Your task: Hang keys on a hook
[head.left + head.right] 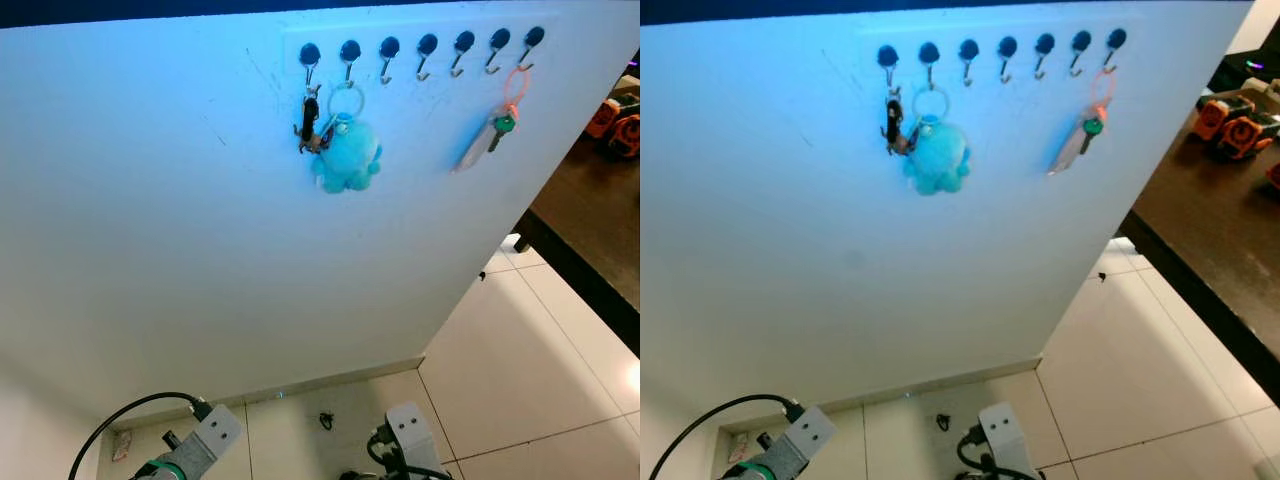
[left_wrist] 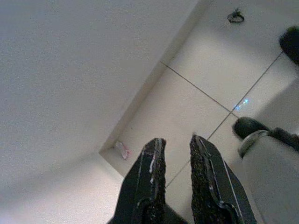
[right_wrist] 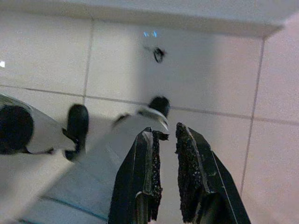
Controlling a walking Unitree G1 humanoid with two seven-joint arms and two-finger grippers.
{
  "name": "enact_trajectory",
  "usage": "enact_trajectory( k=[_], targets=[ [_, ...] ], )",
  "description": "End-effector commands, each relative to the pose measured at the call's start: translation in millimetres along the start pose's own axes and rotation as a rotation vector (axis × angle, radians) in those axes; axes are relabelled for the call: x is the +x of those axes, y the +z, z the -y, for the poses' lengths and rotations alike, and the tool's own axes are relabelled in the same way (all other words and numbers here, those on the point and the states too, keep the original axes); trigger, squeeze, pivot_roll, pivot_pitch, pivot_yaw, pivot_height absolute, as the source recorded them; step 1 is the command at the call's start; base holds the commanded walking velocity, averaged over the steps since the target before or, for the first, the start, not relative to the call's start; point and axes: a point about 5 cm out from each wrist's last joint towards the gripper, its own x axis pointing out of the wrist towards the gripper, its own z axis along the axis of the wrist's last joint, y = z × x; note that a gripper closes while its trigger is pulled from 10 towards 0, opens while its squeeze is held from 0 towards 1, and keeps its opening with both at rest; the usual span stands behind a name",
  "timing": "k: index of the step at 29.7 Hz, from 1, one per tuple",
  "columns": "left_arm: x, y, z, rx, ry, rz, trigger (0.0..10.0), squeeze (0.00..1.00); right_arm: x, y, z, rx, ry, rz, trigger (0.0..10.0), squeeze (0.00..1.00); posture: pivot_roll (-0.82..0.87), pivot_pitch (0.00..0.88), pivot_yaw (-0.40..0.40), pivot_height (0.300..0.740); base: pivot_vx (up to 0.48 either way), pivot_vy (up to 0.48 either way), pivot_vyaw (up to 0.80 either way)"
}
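A row of several black-capped hooks (image 1: 425, 48) runs along the top of the white wall (image 1: 200, 220). A dark key bunch (image 1: 308, 125) hangs from the leftmost hook. A blue plush keychain (image 1: 347, 155) on a ring hangs from the hook beside it. Keys on an orange loop (image 1: 503, 115) with a green key head hang from the rightmost hook. A small dark ring-like object (image 1: 325, 420) lies on the floor tile by the wall base. My left arm (image 1: 205, 440) and right arm (image 1: 410, 430) hang low. My left gripper (image 2: 177, 140) and right gripper (image 3: 166, 130) point at the floor, open and empty.
A dark table (image 1: 1210, 220) with orange items (image 1: 1230, 125) stands at the right, its edge close to the wall's end. Pale floor tiles (image 1: 520, 370) stretch below it. A small pink scrap (image 2: 123, 149) lies in the floor corner at left.
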Motion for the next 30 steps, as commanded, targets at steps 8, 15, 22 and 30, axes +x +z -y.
enact_trajectory(
  k=[8,15,22,30],
  targets=[
    [-1.8,-7,3.0,-0.033,0.004,-0.036,10.0,0.0,-0.3,1,5.3,0.024,-0.026,0.0,10.0,0.0,-0.14,0.0,0.049,0.74,0.0,0.0,0.0],
    [-1.6,-6,2.9,-0.086,0.024,-0.028,10.0,0.0,2.2,7,4.7,0.059,-0.033,0.014,10.0,0.0,-0.13,0.0,0.046,0.74,0.0,0.0,-0.69],
    [-1.9,-6,4.5,-0.15,0.027,-0.021,10.0,0.0,3.5,11,3.5,0.049,-0.035,0.024,10.0,0.0,-0.13,0.0,0.045,0.74,0.0,0.0,-0.8],
    [-3.9,-6,5.4,-0.27,0.061,0.023,10.0,0.0,6.8,44,14.1,0.119,-0.102,0.185,10.0,0.0,-0.13,0.0,0.052,0.74,0.0,0.0,-0.8]
  ],
)
